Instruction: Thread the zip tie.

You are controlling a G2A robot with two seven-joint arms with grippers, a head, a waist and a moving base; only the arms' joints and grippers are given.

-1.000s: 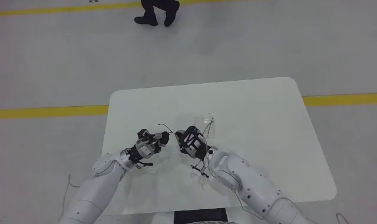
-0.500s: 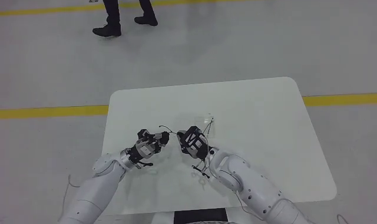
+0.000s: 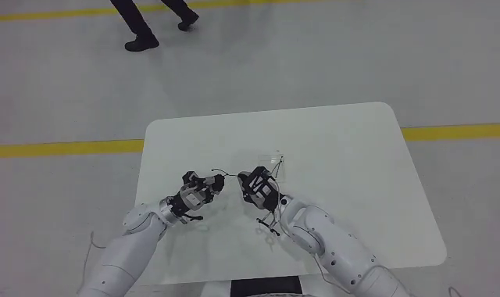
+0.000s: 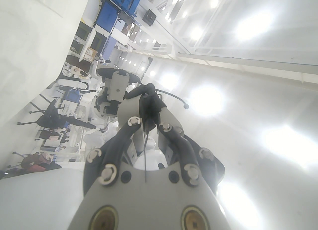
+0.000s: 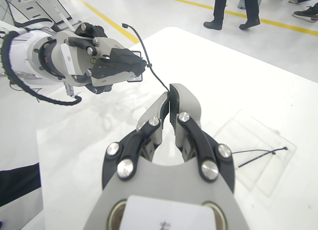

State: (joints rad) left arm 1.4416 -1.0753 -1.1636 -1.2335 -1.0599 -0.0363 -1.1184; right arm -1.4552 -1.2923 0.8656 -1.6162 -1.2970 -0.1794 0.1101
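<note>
Hanging in the air above the white surface [image 3: 351, 141], the black zip tie [image 5: 142, 42] is strung between the two grippers. The left gripper [image 5: 142, 66] has its dark-padded fingers [image 5: 121, 58] pressed together on another zip tie near its head, and the strung tie runs through that head. From there the thin tail runs down and across to the right gripper [image 5: 169, 94], whose fingers [image 5: 180, 99] are closed on the very end of it. The other stretch curves upward past the left gripper. The small square head at its tip points up, free of both grippers. From above, the tie's long axis lies roughly left to right across the gap between the grippers. Near the right gripper, farther out on the surface, a flat clear tray [image 5: 280, 141] holds two more zip ties [image 5: 258, 155] lying flat.
</note>
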